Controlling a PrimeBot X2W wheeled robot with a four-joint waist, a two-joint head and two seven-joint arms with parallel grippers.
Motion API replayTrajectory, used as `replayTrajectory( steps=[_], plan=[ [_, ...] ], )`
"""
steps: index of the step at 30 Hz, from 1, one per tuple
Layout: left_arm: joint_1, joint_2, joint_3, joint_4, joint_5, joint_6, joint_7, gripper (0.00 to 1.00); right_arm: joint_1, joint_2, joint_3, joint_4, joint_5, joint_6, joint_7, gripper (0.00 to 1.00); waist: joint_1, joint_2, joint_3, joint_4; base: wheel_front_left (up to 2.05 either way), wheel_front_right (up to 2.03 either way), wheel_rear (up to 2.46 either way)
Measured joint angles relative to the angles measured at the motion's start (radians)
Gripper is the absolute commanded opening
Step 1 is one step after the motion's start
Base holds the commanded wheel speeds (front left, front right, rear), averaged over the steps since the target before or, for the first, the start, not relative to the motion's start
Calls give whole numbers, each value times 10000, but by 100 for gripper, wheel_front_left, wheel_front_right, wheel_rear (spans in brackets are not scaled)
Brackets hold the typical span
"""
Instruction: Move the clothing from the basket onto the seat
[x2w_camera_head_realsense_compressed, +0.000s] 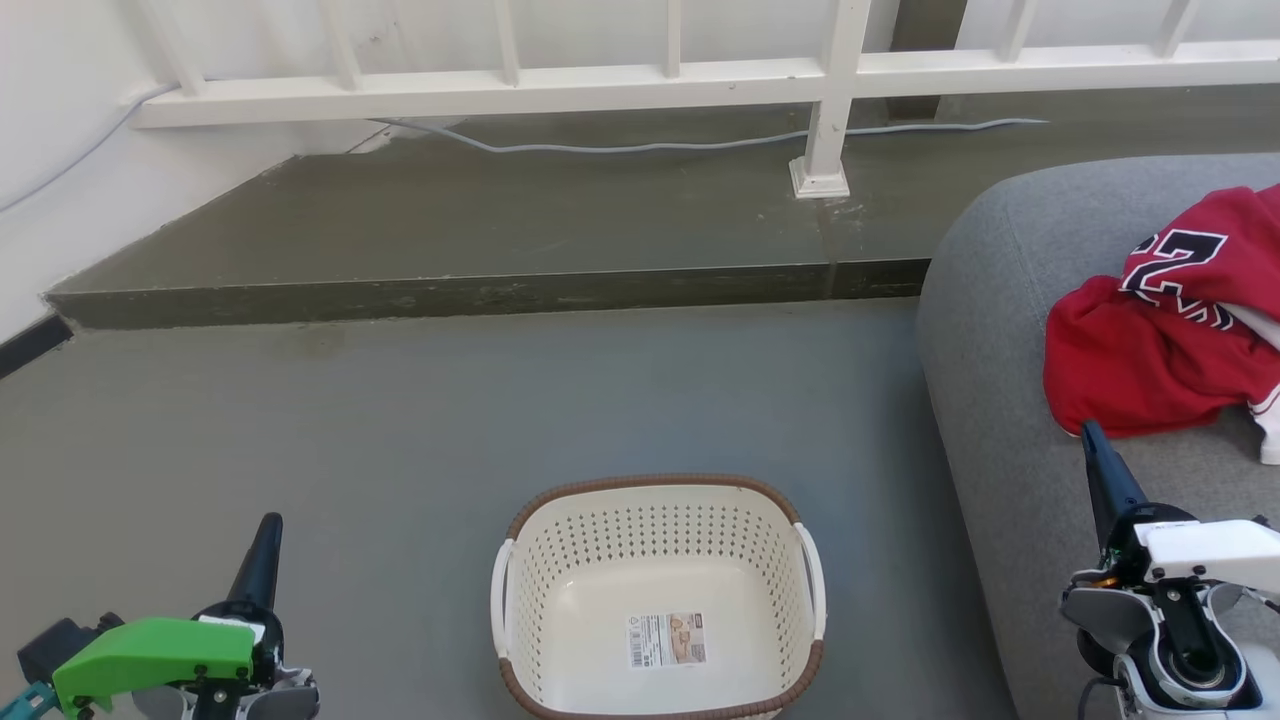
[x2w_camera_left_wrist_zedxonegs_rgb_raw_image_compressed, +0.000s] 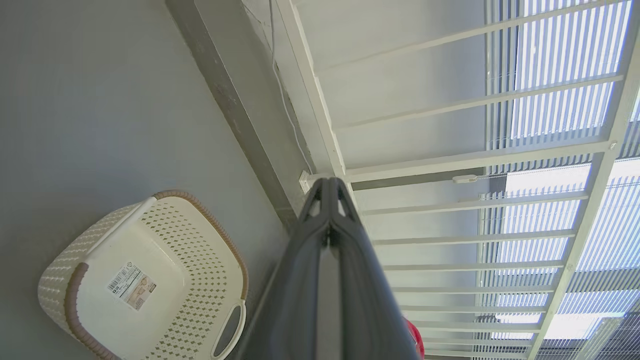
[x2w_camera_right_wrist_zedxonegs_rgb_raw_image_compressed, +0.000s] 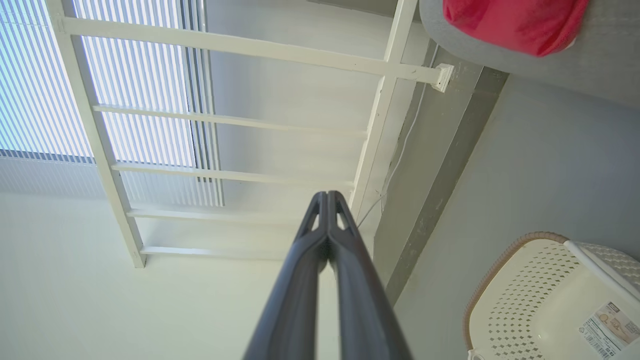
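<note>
The cream basket (x2w_camera_head_realsense_compressed: 655, 520) with its brown braided rim stands on the floor at the bottom middle, holding nothing but the sticker on its base. Red clothing (x2w_camera_head_realsense_compressed: 1160, 340), with the "23" jersey on top, lies bunched on the grey seat (x2w_camera_head_realsense_compressed: 1000, 330) at the right. My left gripper (x2w_camera_head_realsense_compressed: 268, 530) is shut and holds nothing, low at the left of the basket. Over the seat's top, just below the clothing, my right gripper (x2w_camera_head_realsense_compressed: 1092, 437) is shut and holds nothing. The basket (x2w_camera_left_wrist_zedxonegs_rgb_raw_image_compressed: 145, 280) shows beside the shut left gripper (x2w_camera_left_wrist_zedxonegs_rgb_raw_image_compressed: 327, 182). The right gripper (x2w_camera_right_wrist_zedxonegs_rgb_raw_image_compressed: 327, 195) is shut, with clothing (x2w_camera_right_wrist_zedxonegs_rgb_raw_image_compressed: 515, 22) on the seat (x2w_camera_right_wrist_zedxonegs_rgb_raw_image_compressed: 590, 65).
A raised concrete step (x2w_camera_head_realsense_compressed: 480, 290) runs across behind the basket, with a white railing (x2w_camera_head_realsense_compressed: 830, 100) and a grey cable (x2w_camera_head_realsense_compressed: 700, 145) on it. A white wall (x2w_camera_head_realsense_compressed: 60, 200) closes the left side. Bare grey floor (x2w_camera_head_realsense_compressed: 400, 420) lies between the step and the basket.
</note>
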Motion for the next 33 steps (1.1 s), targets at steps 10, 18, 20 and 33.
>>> replayTrajectory(
  steps=[10, 18, 20, 33],
  plan=[
    [-286, -128, 334, 134, -1030, -282, 299, 0, -202, 77, -320, 128, 1313, 209, 332, 0, 0, 0, 54, -2, 0, 0, 0],
    [-429, -257, 472, 247, -1442, -385, 389, 0, -347, 107, -431, 190, 1825, 274, 430, 0, 0, 0, 70, -2, 0, 0, 0],
    [-452, -257, 481, 251, -1442, -385, 389, 0, -347, 107, -435, 198, 1829, 274, 430, 0, 0, 0, 69, -2, 0, 0, 0],
    [-476, -259, 500, 284, -1442, -385, 431, 0, -347, 109, -441, 222, 1831, 274, 430, 0, 0, 0, 67, -2, 0, 0, 0]
  ],
)
